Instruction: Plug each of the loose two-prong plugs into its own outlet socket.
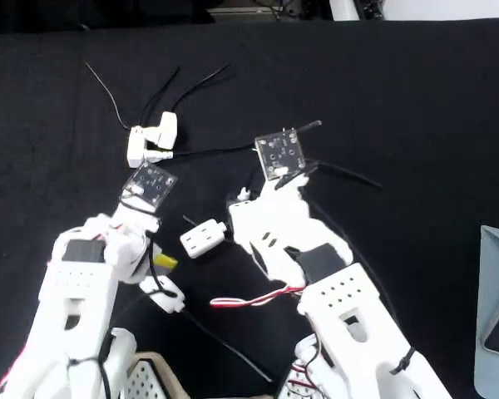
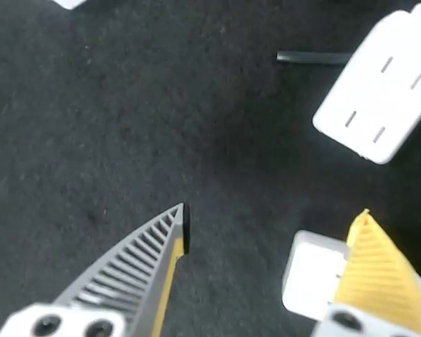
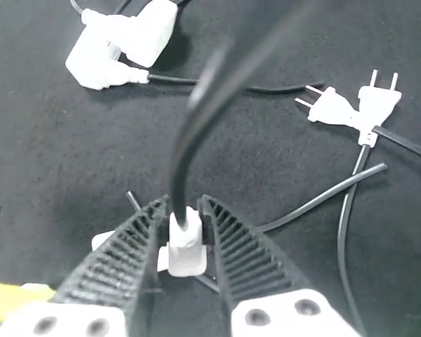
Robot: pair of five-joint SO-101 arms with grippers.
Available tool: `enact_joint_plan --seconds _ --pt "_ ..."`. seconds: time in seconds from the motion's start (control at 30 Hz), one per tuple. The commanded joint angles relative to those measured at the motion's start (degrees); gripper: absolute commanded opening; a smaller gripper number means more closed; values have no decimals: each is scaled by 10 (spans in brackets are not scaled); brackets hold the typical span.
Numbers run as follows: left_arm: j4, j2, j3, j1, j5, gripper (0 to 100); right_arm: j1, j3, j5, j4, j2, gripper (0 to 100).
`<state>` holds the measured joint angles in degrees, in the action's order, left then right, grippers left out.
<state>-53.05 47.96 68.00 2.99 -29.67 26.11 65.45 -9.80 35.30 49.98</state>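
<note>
My right gripper is shut on a white plug whose black cable arcs up from it. In the high view that gripper is near the table's middle. Two loose two-prong plugs lie beyond it. A white outlet socket lies between the arms. My left gripper stands open just above the cloth, short of that socket. A white connector block rests against its yellow finger.
A joined white plug and socket lie at the back left with black cables fanning out. A red-and-white wire hangs by the right arm. A grey bin stands at the right edge. Black cloth covers the table.
</note>
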Motion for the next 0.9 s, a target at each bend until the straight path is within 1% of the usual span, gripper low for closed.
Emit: enact_joint_plan --seconds 0.0,0.13,0.3,0.4,0.47,0.57,0.7,0.87 --pt "69 -103 -63 -5 -6 353 -12 -5 -5 -11 14 12" --pt "101 -168 -90 -11 8 353 -12 -5 -5 -11 14 12" --pt "109 -207 -104 -70 49 353 -12 -4 -5 -11 14 12" --pt "136 -208 -104 -95 98 352 -12 -3 -5 -10 14 12" --pt "158 -208 -104 -96 130 352 -12 2 -5 -11 14 12" --pt "173 -208 -104 -95 154 352 -11 4 -5 -11 14 12" --pt "161 -207 -104 -87 156 352 -10 4 -5 -11 14 12" --pt "91 -158 -124 -40 156 352 5 4 4 -8 14 12"
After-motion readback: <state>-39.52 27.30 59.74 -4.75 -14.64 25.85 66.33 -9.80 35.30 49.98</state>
